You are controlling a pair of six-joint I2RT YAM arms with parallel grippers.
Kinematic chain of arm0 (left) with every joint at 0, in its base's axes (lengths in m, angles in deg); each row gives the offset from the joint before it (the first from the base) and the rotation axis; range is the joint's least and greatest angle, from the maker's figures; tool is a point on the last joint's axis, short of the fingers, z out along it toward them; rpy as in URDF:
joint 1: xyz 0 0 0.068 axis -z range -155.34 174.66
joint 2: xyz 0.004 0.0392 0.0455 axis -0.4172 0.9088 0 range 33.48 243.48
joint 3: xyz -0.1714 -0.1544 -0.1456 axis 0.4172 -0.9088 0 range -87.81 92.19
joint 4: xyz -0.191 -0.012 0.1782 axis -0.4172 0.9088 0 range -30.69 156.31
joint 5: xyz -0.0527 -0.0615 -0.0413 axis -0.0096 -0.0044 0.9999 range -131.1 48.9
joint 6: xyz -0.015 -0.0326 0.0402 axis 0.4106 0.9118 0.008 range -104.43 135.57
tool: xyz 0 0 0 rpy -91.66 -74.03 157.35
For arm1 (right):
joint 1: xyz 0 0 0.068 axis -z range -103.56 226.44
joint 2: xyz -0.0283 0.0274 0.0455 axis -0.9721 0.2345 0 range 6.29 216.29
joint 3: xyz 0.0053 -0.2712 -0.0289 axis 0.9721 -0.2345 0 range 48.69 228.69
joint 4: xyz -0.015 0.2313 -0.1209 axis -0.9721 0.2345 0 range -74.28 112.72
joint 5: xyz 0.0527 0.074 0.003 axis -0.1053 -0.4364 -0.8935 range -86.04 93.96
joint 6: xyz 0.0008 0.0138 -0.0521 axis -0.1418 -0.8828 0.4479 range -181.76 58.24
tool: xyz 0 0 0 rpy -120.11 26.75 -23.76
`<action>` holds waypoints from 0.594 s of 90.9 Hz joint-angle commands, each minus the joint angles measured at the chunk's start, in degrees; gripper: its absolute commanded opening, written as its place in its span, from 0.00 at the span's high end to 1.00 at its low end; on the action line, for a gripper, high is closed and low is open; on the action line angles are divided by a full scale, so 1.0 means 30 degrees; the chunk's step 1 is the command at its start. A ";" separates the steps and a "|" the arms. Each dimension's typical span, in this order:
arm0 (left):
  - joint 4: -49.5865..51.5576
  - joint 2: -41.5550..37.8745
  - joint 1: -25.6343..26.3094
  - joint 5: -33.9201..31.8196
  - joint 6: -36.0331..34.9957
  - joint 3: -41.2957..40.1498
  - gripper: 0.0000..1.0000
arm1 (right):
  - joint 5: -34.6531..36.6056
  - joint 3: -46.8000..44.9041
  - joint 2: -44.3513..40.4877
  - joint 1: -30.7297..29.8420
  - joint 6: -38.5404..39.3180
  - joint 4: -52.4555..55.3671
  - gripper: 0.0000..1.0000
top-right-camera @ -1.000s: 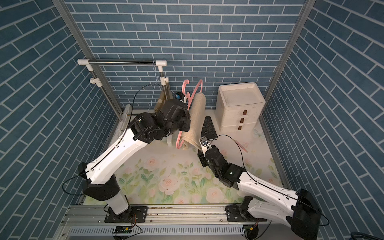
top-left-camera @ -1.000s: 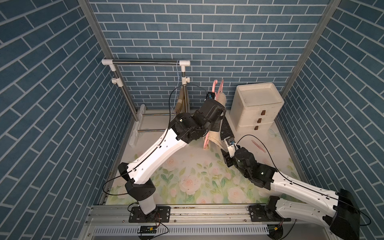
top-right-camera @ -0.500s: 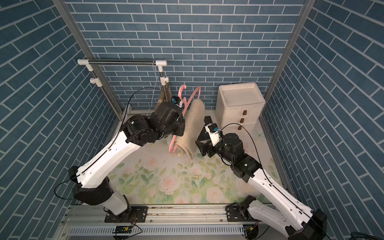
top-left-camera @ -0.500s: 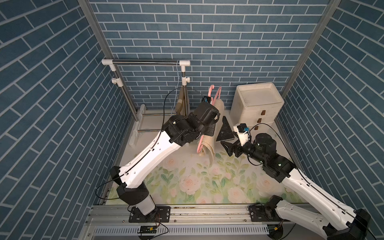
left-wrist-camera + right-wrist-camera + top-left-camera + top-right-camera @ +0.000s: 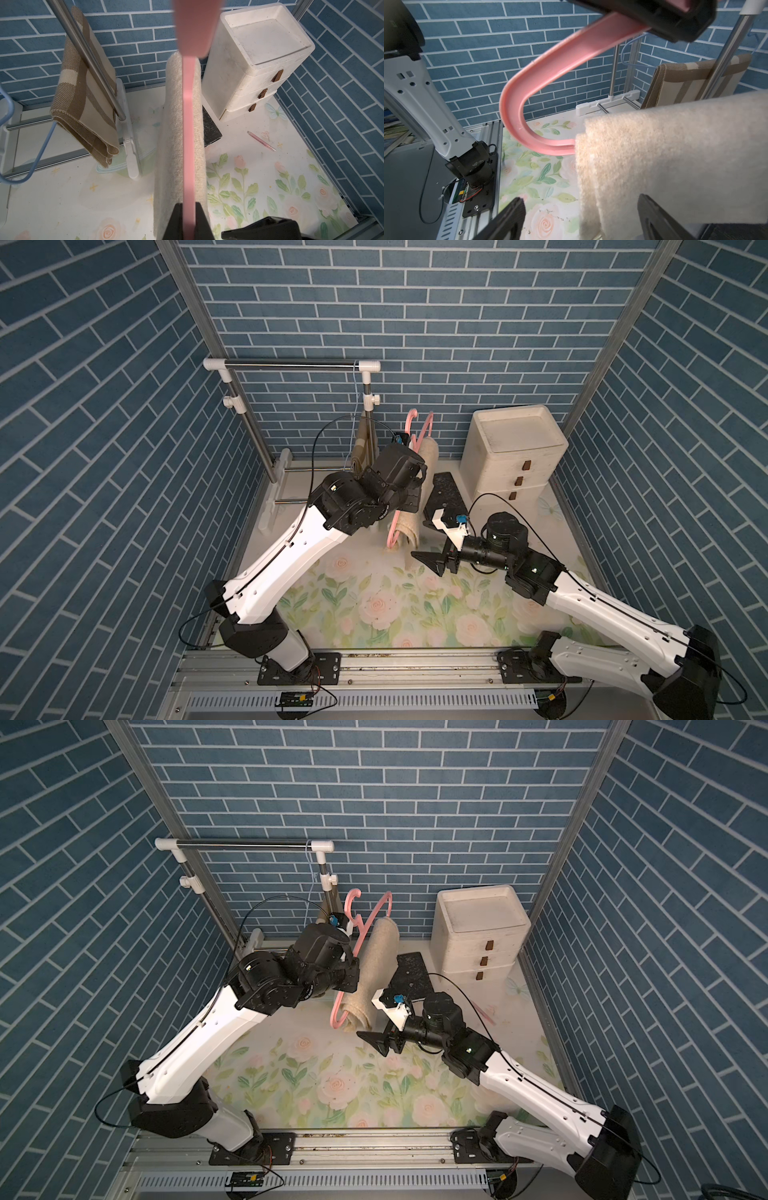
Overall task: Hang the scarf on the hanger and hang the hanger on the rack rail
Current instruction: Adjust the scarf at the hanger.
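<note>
Brick backdrop (image 5: 415, 323), fuzzy scarf (image 5: 172, 135) over curved pink hanger (image 5: 189, 124)

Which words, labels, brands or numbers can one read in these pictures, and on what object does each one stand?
No text can be read.
Small white print on the left arm's black joint housing: too small to read.
The white drawer unit, pink hanger and beige scarf carry no writing.

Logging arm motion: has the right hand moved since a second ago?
Yes: the right hand has shifted sideways, farther from the white drawer unit.
</note>
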 commanded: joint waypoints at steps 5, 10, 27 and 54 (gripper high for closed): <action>-0.1074 -0.0236 -0.0270 -0.0509 0.0122 0.0235 1.00 | 0.3572 -0.0491 0.0365 -0.0695 0.0840 -0.2380 0.13; -0.1112 -0.0228 -0.0304 -0.0483 0.0164 0.0257 1.00 | 0.4253 -0.0556 0.0633 -0.0799 0.0842 -0.2769 0.16; -0.1198 -0.0137 -0.0337 -0.0405 0.0215 0.0224 1.00 | 0.4423 -0.0225 0.1820 -0.1024 0.0821 -0.3044 0.28; -0.1127 -0.0095 -0.0425 -0.0556 0.0214 0.0070 1.00 | 0.5648 0.0520 0.2481 -0.1074 0.0820 -0.2953 0.75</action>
